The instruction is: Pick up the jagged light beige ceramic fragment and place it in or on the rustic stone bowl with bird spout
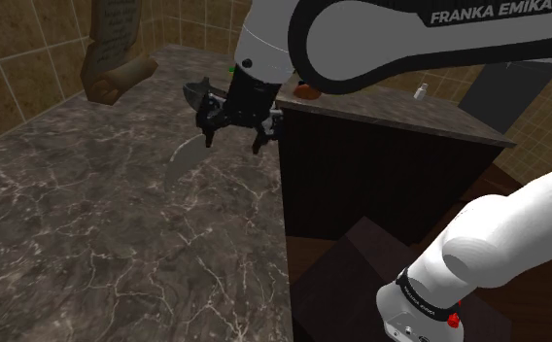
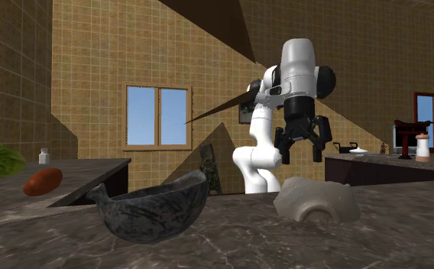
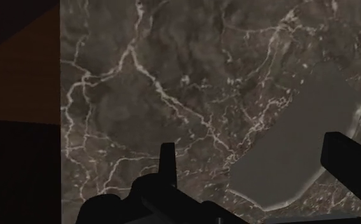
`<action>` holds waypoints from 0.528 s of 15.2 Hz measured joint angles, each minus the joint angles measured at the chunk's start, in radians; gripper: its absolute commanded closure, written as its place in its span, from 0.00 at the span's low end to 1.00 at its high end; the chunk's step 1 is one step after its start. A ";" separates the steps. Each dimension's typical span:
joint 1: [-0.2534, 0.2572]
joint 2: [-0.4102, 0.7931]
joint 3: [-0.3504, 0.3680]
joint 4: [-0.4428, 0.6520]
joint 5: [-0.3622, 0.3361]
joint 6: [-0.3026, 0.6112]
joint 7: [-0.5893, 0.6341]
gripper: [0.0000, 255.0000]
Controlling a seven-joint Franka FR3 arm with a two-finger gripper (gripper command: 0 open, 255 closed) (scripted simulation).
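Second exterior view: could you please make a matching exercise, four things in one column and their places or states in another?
1 dark bowl
2 pale fragment
3 gripper
4 orange-brown object

A open, in the air
B far counter, view's left
C marbled counter, right of the bowl
D marbled counter, spout toward view's left

Pairs: 1-D, 2-C, 3-A, 4-B.
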 measured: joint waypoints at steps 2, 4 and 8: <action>-0.027 0.081 0.058 0.058 -0.052 0.030 0.099 0.00; -0.047 0.156 0.112 0.117 -0.116 0.047 0.205 0.00; -0.063 0.312 0.184 0.224 -0.271 0.069 0.400 0.00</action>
